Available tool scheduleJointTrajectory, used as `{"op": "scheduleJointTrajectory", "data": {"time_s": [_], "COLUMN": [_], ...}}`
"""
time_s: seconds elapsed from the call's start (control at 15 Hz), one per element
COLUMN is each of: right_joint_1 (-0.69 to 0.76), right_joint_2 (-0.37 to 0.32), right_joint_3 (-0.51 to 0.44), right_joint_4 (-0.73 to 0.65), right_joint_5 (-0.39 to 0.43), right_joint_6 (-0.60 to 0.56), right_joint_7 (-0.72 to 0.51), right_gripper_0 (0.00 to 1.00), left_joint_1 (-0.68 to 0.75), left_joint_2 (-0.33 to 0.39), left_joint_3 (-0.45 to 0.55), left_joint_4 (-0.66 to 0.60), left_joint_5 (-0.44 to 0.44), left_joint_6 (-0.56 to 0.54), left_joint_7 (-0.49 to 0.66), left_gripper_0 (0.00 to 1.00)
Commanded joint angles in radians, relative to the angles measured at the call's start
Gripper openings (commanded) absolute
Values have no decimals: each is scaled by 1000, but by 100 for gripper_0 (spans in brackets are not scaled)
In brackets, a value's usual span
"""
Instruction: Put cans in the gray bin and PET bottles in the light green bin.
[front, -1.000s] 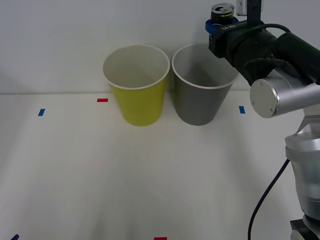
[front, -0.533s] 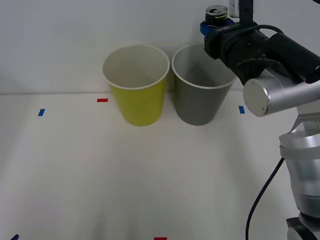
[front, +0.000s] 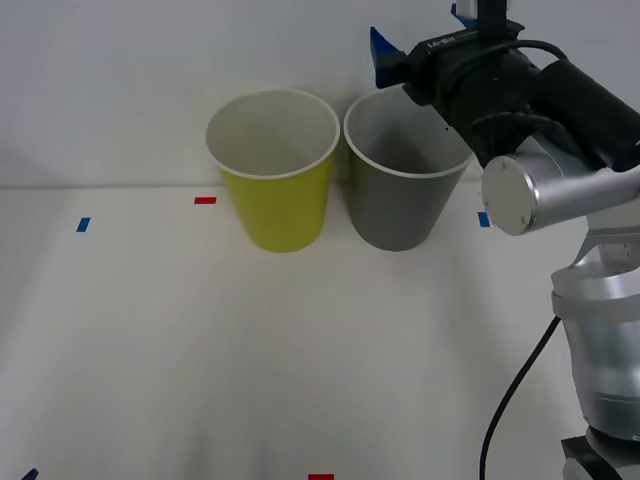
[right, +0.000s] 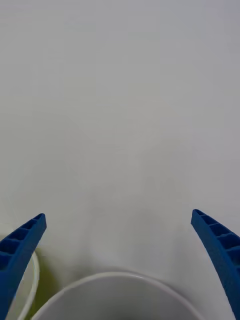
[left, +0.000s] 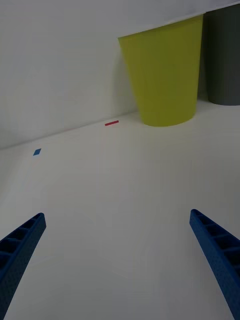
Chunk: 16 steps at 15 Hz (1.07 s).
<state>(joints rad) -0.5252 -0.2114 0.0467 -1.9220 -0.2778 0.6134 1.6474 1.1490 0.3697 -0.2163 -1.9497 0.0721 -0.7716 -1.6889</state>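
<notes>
Gray bin (front: 405, 190): R gripper (front: 420, 35) above, fingers apart.

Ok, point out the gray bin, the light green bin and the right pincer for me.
gray bin (front: 400, 205), front view, on its outer wall.
light green bin (front: 283, 205), front view, on its outer wall.
right pincer (right: 120, 260), right wrist view, midway between its open blue fingertips.

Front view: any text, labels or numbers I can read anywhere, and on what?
One marking: pale lettering on the black body of the right pincer, held above the gray bin; upside down, it reads "RB-Y1".
The light green bin, the gray bin and the table's tape marks carry no text.
</notes>
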Motion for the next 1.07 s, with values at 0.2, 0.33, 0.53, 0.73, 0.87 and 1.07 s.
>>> {"op": "scheduleJointTrajectory", "data": {"time_s": [0.2,0.33,0.53,0.73,0.87,1.07], "right_joint_1": [166,289,493,700,803,936], "right_joint_2": [-25,-48,-86,-125,-138,-160], "right_joint_3": [-19,-4,30,44,45,58], "right_joint_4": [-222,-334,-488,-620,-669,-680], "right_joint_5": [-7,-18,-37,-47,-53,-57], "right_joint_6": [0,0,0,0,-3,-93], "right_joint_7": [-14,-21,-35,-41,-46,-41], "right_gripper_0": [100,100,100,100,100,100], "left_joint_1": [0,0,0,0,0,0], "left_joint_2": [0,0,0,0,0,0], "left_joint_3": [0,0,0,0,0,0], "left_joint_4": [0,0,0,0,0,0], "left_joint_5": [0,0,0,0,0,0], "left_joint_6": [0,0,0,0,0,0], "left_joint_7": [0,0,0,0,0,0], "left_gripper_0": [100,100,100,100,100,100]}}
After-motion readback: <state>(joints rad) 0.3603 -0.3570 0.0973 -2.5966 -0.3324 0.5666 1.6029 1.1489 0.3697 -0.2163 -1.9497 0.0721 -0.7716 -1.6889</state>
